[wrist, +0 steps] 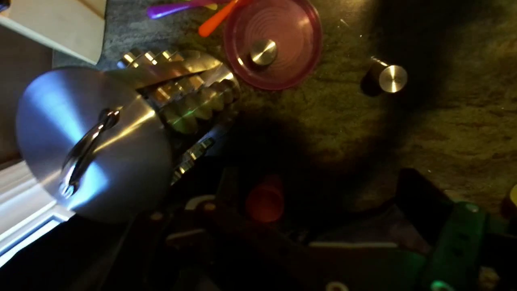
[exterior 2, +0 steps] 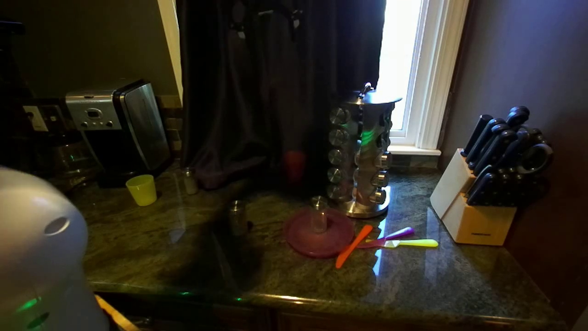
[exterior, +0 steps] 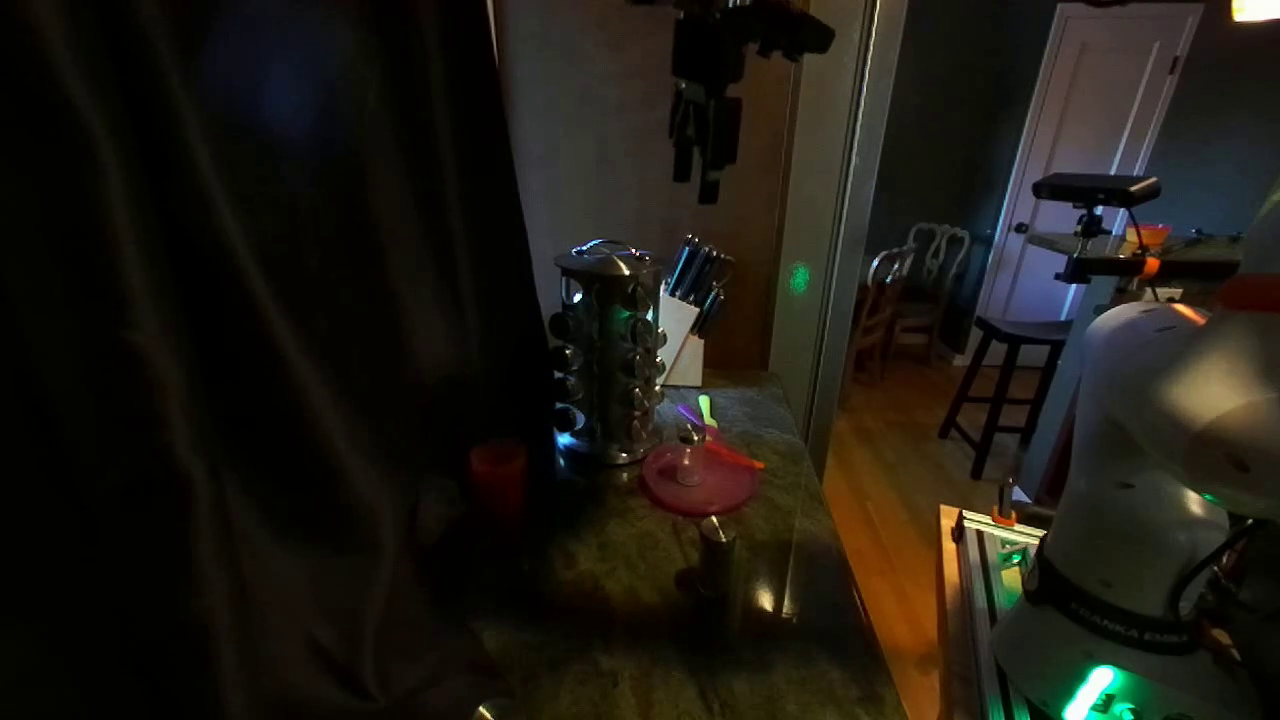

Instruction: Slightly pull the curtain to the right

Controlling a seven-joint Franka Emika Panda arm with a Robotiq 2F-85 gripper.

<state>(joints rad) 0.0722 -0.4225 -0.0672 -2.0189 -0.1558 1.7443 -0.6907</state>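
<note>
The curtain [exterior: 250,300] is a tall, near-black drape with soft folds, filling the left of an exterior view. In an exterior view the curtain [exterior 2: 317,69] hangs over the window, with a bright strip of window showing at its right edge. My gripper [exterior: 697,185] is high above the counter, pointing down, with a gap between it and the curtain's edge in that view. In an exterior view the dark gripper [exterior 2: 268,27] shows in front of the curtain. In the wrist view the fingers of my gripper [wrist: 319,176] are wide apart, with nothing seen held. The curtain's fabric there is too dark to make out well.
A metal spice rack [exterior 2: 363,151] stands by the curtain's right part. A red cup [exterior 2: 294,163] is close by the curtain. A pink plate [exterior 2: 298,236] with a shaker, plastic knives, a knife block [exterior 2: 482,225], a yellow cup [exterior 2: 141,191] and a coffee maker [exterior 2: 147,128] are on the counter.
</note>
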